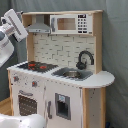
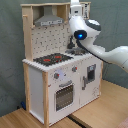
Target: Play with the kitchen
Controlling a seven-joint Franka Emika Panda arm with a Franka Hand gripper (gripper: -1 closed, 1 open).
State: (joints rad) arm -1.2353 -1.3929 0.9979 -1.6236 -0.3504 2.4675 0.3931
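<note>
**Robot arm reaches over the toy kitchen**

The kitchen (image 1: 60,70) stands against a grey curtain (image 1: 115,45), on a wooden floor (image 2: 100,112) in the second exterior view. The arm (image 2: 85,30) hangs above the sink (image 1: 72,74). Its fingers are hidden; cannot tell their state.

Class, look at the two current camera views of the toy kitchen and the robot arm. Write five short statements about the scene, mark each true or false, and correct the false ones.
1. The oven door on the kitchen is shut. True.
2. The tap is white. False: it is black.
3. The hob has red rings on a black plate. True.
4. A pot stands on the hob. False: nothing stands on it in either exterior view.
5. In the second exterior view, the robot arm reaches in from the second exterior view's left. False: it comes in from the second exterior view's right, over the sink end.
</note>
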